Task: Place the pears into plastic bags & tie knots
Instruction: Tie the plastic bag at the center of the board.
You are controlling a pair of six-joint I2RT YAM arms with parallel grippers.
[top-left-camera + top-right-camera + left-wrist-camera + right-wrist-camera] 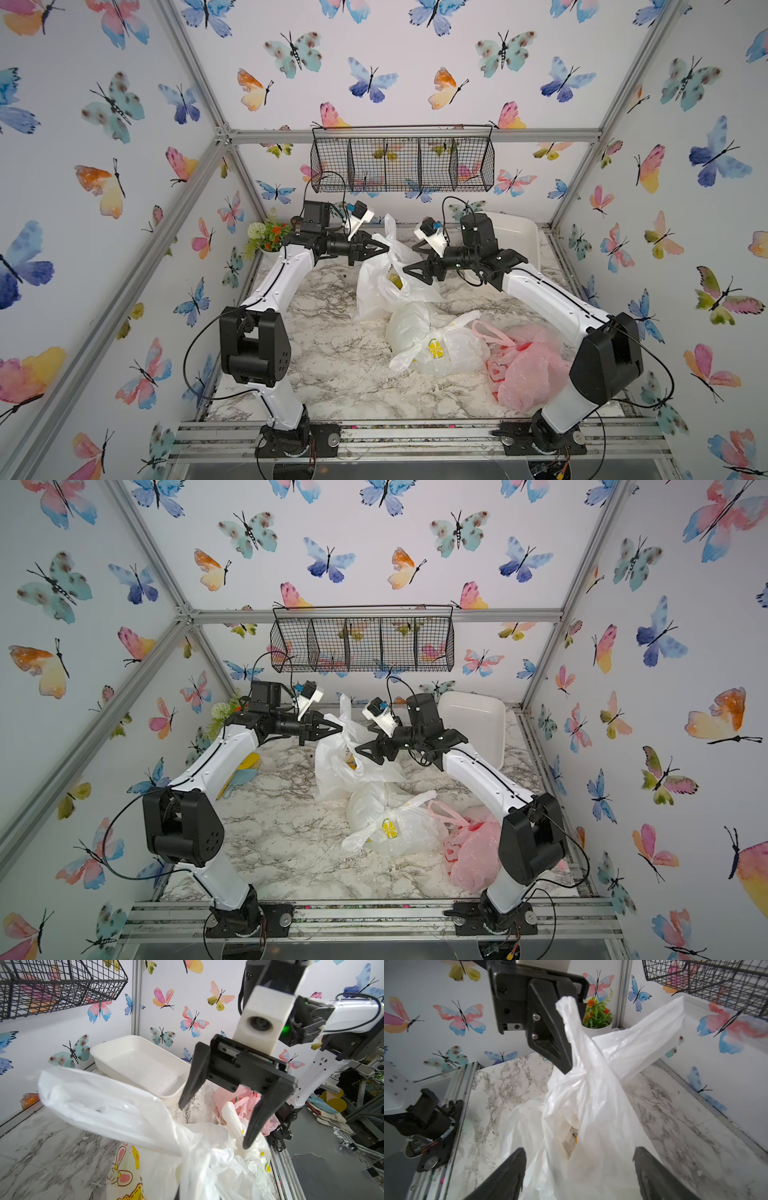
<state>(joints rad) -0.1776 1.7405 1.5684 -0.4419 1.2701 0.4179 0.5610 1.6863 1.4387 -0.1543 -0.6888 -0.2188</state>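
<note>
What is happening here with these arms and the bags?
The left gripper is shut on a handle strip of the doodle-print bag, holding it upright at the back of the table. The right gripper is open near the bag, holding nothing. The lemon-print bag and pink bag lie in front, apparently knotted.

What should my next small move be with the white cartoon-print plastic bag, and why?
Probably bring the open right gripper onto the free handle strip and close. The left gripper is shut on the other handle strip of the white cartoon-print plastic bag, and no finished knot shows yet.
</note>
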